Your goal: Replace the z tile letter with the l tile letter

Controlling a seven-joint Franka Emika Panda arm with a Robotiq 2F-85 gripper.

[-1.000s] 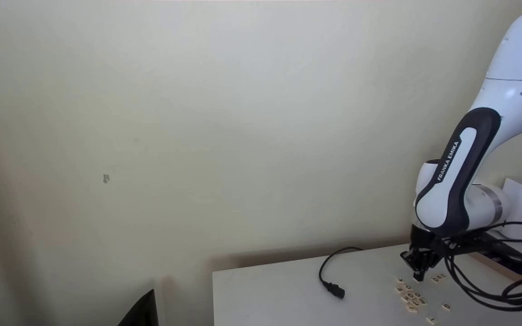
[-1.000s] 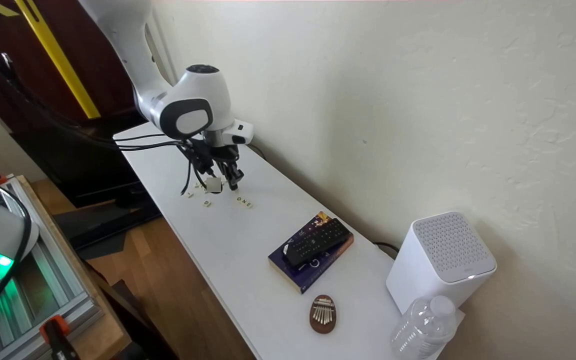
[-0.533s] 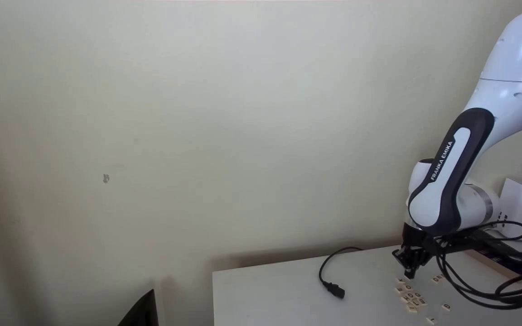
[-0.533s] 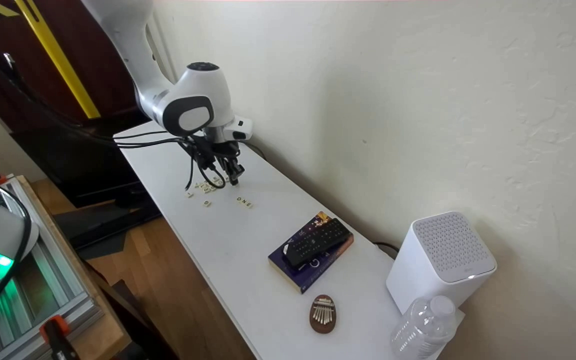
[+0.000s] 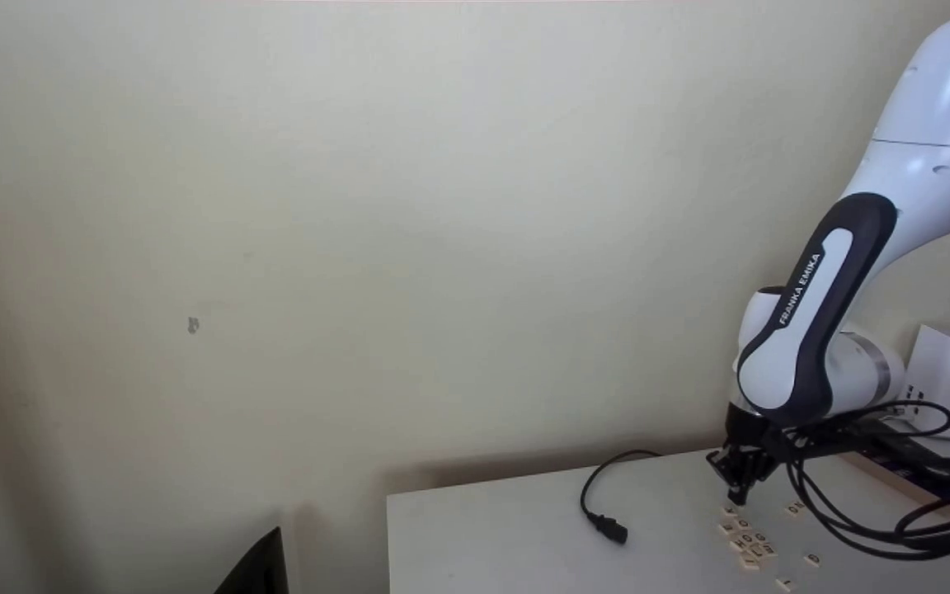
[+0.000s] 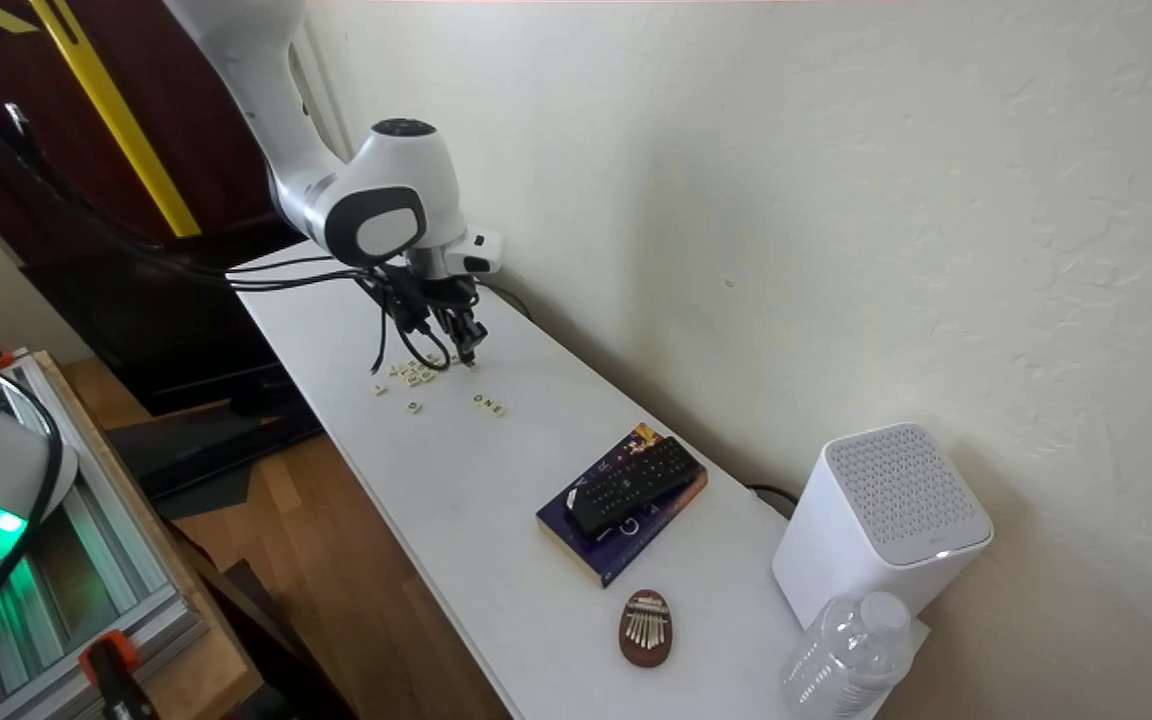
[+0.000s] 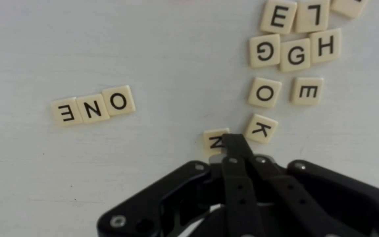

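Our closed claw point(image 7: 236, 144) looked empty, hiding one edge of the Z tile point(image 7: 213, 140), presumably there so we could push it.

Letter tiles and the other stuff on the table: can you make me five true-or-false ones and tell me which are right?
1. In the wrist view, E, N and O tiles make a row. True.
2. The gripper is right over the L tile. False: the L tile lies away from the gripper, next to an E tile.
3. The remote lies on the book. True.
4. The clear bottle is lying on its side. False: the clear bottle stands upright.
5. Two G tiles sit side by side in the wrist view. True.
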